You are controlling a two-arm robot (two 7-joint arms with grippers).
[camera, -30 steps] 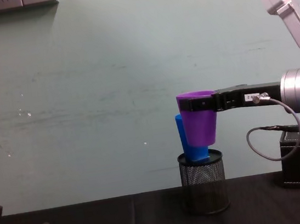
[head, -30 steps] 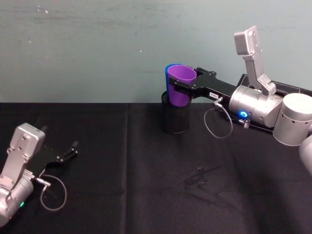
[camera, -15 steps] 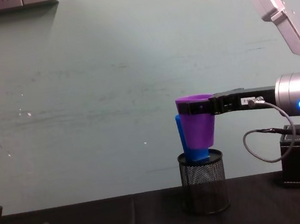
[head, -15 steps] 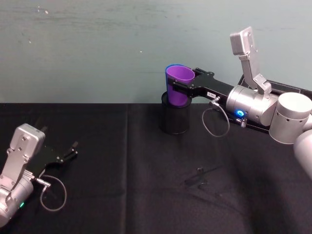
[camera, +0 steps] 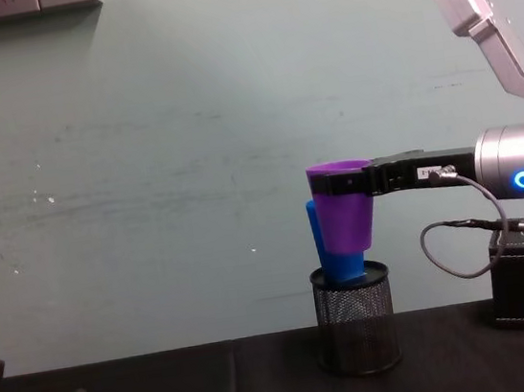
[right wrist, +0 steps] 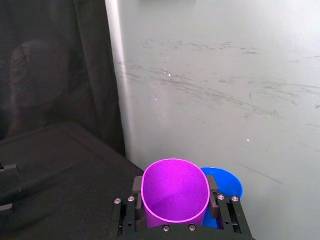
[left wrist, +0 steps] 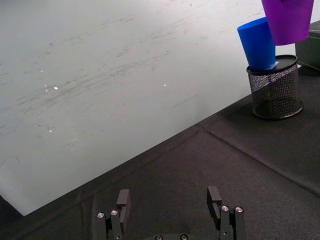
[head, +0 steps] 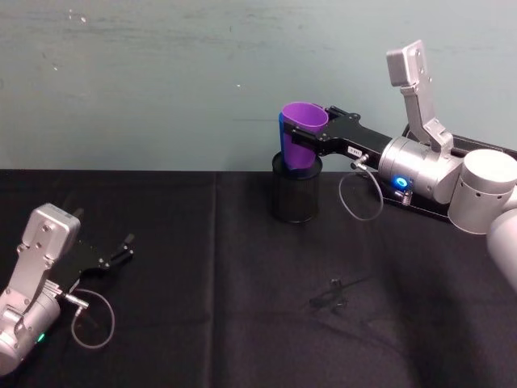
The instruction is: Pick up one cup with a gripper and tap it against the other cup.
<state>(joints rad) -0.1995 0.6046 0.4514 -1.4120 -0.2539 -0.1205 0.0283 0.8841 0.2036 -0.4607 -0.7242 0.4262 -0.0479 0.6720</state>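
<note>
– Purple tumbler (camera: 344, 212): where is it?
– It is held in the air by the right gripper (camera: 342, 184), whose flat black jaws are clamped across it just under the rim. It hangs upright above the black mesh pen holder (camera: 357, 331), right against the blue tumbler (camera: 319, 239) that stands on top of that upturned holder. I cannot tell whether the two walls actually touch.
– How would you expect it to handle?
– Light, I'd judge, and stiff enough to ring on a tap, though thin plastic will likely flex if squeezed hard. The gloss makes it slippery. High on the taper looks like the right hold: the cup widens upward, so it should wedge in the jaws rather than slide down through them. The blue one is only standing there, so a hard knock could tip it.
– And the other arm?
– The left gripper (left wrist: 168, 201) rests low over the black cloth (head: 202, 275) at the robot's left, fingers spread apart with nothing between them.
– What differs from half a second ago?
– Little. In the chest view the purple tumbler sits a shade higher against the blue one, and the silver wrist behind it has shifted slightly toward the cups. The clamp and the blue tumbler's position look unchanged.
</note>
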